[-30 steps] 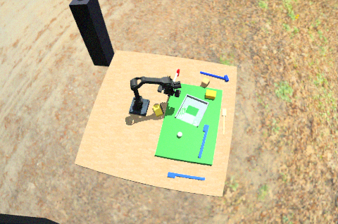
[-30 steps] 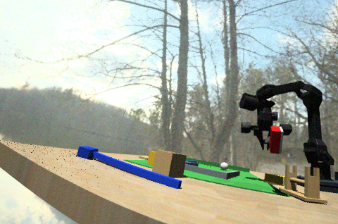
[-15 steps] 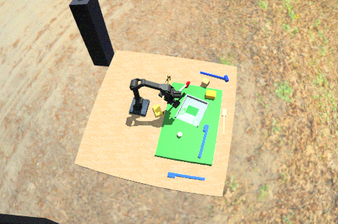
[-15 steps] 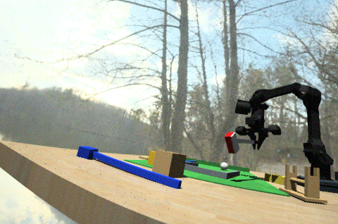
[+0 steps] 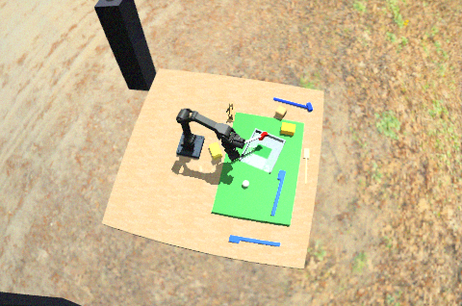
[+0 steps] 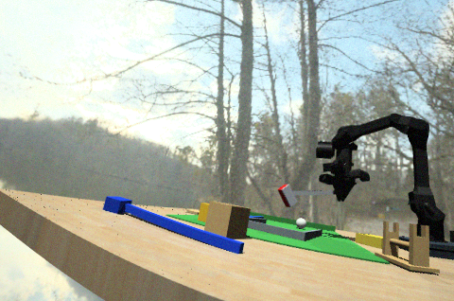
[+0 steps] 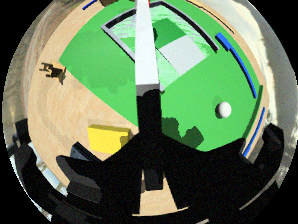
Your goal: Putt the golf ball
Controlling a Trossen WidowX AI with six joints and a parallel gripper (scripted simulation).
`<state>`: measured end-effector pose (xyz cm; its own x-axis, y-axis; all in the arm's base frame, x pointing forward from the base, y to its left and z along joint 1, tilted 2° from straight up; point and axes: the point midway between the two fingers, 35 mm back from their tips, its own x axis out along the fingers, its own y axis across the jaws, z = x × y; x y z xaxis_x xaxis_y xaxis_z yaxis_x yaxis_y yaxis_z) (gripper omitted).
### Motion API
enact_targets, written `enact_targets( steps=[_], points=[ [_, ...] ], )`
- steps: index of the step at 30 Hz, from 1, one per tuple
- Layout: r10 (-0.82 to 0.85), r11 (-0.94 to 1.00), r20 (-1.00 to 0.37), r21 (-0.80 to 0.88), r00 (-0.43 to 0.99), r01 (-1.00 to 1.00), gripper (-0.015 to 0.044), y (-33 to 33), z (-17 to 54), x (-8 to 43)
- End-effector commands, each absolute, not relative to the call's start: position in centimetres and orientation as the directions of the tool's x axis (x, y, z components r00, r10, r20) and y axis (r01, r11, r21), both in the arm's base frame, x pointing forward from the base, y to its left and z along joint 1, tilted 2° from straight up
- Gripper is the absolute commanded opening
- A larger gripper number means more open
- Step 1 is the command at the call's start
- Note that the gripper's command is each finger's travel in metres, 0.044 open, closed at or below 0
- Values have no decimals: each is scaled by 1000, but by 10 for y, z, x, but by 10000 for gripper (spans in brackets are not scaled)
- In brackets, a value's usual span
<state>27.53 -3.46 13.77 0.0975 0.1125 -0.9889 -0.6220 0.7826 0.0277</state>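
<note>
My gripper [image 5: 240, 144] [image 6: 340, 193] [image 7: 148, 136] is shut on the red putter [image 5: 263, 136] [image 6: 286, 195] [image 7: 146, 55] by the dark grip end of its shaft. The pale shaft points away from the arm, and the red-and-white head hangs in the air above the framed target area. The white golf ball [image 5: 245, 184] [image 6: 301, 222] [image 7: 223, 109] sits on the green mat [image 5: 231, 200] [image 7: 90, 65], outside the frame. The raised green [image 5: 266, 154] shows as a green patch inside the grey-walled frame, beside a pale ramp panel [image 7: 183, 52].
A yellow block [image 5: 215, 151] [image 7: 107, 139] lies by the arm base, another yellow block [image 5: 288, 128] on the mat's far corner. A wooden block [image 5: 280, 113] [image 6: 227, 220], a small wooden stand [image 5: 230, 113] [image 6: 420, 246], blue putters [image 5: 277, 193] [image 5: 255, 242] [image 5: 293, 102] and a tan one [image 5: 306, 153] lie around.
</note>
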Motion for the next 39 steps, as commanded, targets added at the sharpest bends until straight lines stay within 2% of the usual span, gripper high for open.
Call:
enact_targets(
  steps=[1, 19, 34, 39],
  points=[
    [97, 837, -990, 24, 106, -547, 0, -53, 141, 272],
    [35, 993, -996, 25, 85, -119, 0, -136, 145, 234],
    [2, 967, -999, 15, 49, 256, 0, -191, 148, 185],
    [1, 962, -999, 14, 48, 272, 0, -194, 146, 182]
  ],
)
